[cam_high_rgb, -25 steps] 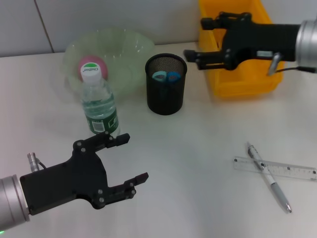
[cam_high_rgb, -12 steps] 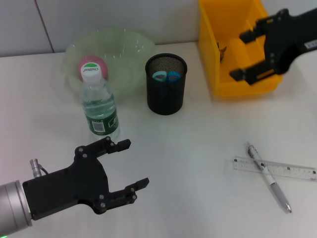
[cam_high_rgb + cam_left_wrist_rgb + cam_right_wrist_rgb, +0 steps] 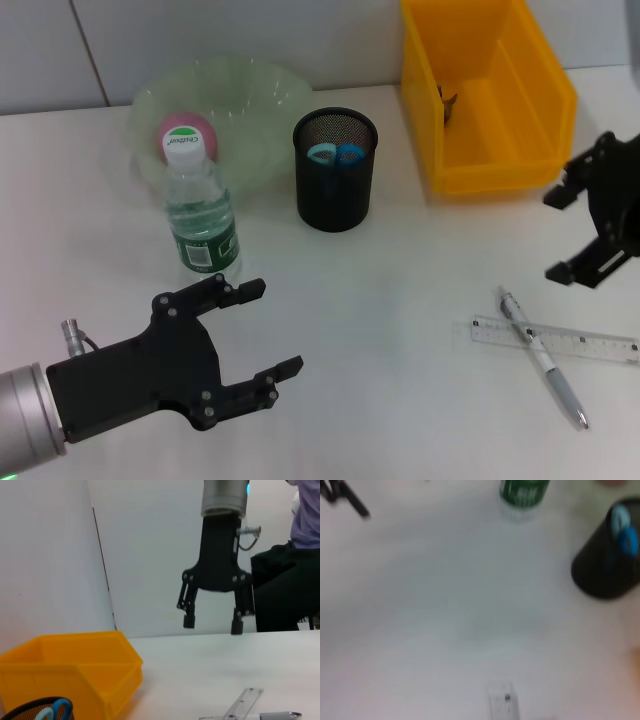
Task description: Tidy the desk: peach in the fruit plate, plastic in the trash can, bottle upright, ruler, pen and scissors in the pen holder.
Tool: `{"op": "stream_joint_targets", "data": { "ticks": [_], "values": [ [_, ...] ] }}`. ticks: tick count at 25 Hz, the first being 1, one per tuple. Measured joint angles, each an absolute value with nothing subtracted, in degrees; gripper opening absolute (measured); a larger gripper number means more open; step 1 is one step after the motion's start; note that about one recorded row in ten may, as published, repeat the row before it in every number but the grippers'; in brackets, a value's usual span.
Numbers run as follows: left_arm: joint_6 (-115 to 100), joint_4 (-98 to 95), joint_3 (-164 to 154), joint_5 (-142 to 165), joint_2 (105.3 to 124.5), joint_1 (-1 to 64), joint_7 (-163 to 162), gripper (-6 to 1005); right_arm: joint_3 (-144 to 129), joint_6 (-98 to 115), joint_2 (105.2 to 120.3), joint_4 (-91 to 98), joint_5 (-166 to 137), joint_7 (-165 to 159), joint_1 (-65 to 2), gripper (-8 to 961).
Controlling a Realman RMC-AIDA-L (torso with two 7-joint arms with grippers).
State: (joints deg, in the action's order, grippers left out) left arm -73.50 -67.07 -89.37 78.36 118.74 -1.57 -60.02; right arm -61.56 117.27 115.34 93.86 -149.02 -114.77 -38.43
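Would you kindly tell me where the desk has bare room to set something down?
Bare desk lies between the pen holder and the crossed pen and ruler. It is crowded at the back, where bottle, fruit plate and yellow bin stand.

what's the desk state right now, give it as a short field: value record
peach: pink peach in the green fruit plate
bottle: water bottle upright, in front of the plate
scissors: blue handles showing inside the black mesh pen holder
pen: pen on the table, lying across the ruler
ruler: clear ruler flat on the table
trash can: yellow bin
left gripper: open, near the bottle
right gripper: open, above the pen and ruler
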Motion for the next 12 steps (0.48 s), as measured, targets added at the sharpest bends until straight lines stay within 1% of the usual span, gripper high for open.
{"op": "stream_joint_targets", "data": {
  "ticks": [2,3,4,6,8,12],
  "values": [
    [-73.54,-66.90,-89.47,78.21,118.74,-1.36,-60.02,781,-62.62,117.57,116.11,93.31,-152.44,-114.78,-38.88,838],
    [-73.55,-66.74,-89.56,78.21,118.74,-1.19,-59.98,781,-63.41,117.85,117.40,92.77,-155.02,-114.66,-39.10,837],
    [-73.55,-66.74,-89.56,78.21,118.74,-1.19,-59.98,781,-63.41,117.85,117.40,92.77,-155.02,-114.66,-39.10,837],
    [-73.56,-66.44,-89.73,78.21,118.74,-1.03,-59.71,782,-63.89,117.77,118.39,92.40,-156.55,-114.39,-38.91,836],
    [-73.55,-65.63,-89.86,78.19,118.71,-0.52,-59.50,782,-64.11,116.94,118.87,90.68,-156.81,-114.34,-38.56,833],
    [-73.56,-64.90,-89.86,78.13,118.67,-0.06,-59.46,782,-64.29,114.62,118.87,87.61,-156.98,-113.96,-38.26,823]
  ]
}}
